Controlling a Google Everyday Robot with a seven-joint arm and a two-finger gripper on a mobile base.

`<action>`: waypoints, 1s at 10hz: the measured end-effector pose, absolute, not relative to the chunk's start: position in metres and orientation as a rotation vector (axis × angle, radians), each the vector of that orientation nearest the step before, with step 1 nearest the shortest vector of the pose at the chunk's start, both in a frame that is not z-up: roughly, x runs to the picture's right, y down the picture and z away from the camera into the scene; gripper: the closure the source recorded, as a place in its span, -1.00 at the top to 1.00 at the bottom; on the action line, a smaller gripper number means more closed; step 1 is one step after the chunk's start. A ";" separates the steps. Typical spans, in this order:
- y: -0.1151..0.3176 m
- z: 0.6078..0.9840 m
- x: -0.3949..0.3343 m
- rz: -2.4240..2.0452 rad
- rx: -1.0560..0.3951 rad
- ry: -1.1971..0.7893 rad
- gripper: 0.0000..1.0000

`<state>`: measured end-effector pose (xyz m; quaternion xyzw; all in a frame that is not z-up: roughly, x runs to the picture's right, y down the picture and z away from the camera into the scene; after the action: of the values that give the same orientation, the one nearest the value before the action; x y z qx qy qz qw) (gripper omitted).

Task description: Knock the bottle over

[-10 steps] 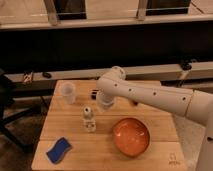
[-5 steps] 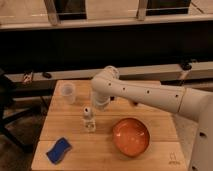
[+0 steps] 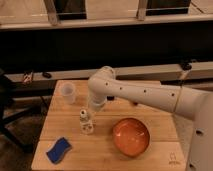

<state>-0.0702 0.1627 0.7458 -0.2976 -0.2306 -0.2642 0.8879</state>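
Bottle [image 3: 86, 124] still upright, left of centre on the worktop [image 3: 95, 152], so no knock yet. What changed over the last second: the arm [image 3: 135, 92] swung left across the frame and dropped its wrist. The gripper [image 3: 93, 110] is now just beside the bottle's upper right, at about cap height. A second ago it sat further right, with a clear gap to the bottle. The bottle has shifted slightly left in the latest look, so I read this as approach finished and contact just starting. Gripper fingers closed together, nothing held, which fits a push rather than a grasp. Bottle itself: small, slim, clear plastic, white cap, pale label round the middle. It's tall relative to its base, so it should tip easily from a sideways nudge near the top. A low hit would probably just slide it on the wood. Neighbours: white cup [image 3: 68, 92] up and left of the bottle, near but apart. Blue sponge [image 3: 59, 149] is at lower left and the orange bowl [image 3: 131, 136] to the right, both well clear. A sweep toward lower left looks like the clean line. The risks are clipping the cup if the sweep drifts upward in frame, or the bottle rolling once it's down.
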 end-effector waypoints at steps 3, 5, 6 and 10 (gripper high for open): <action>0.169 0.742 -0.072 -0.562 -0.628 -0.503 -1.00; 0.175 0.738 -0.068 -0.567 -0.638 -0.525 -1.00; 0.179 0.735 -0.069 -0.574 -0.644 -0.537 -1.00; 0.187 0.731 -0.071 -0.596 -0.658 -0.573 -1.00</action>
<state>-0.0714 0.1870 0.7309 -0.3139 -0.2733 -0.2844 0.8637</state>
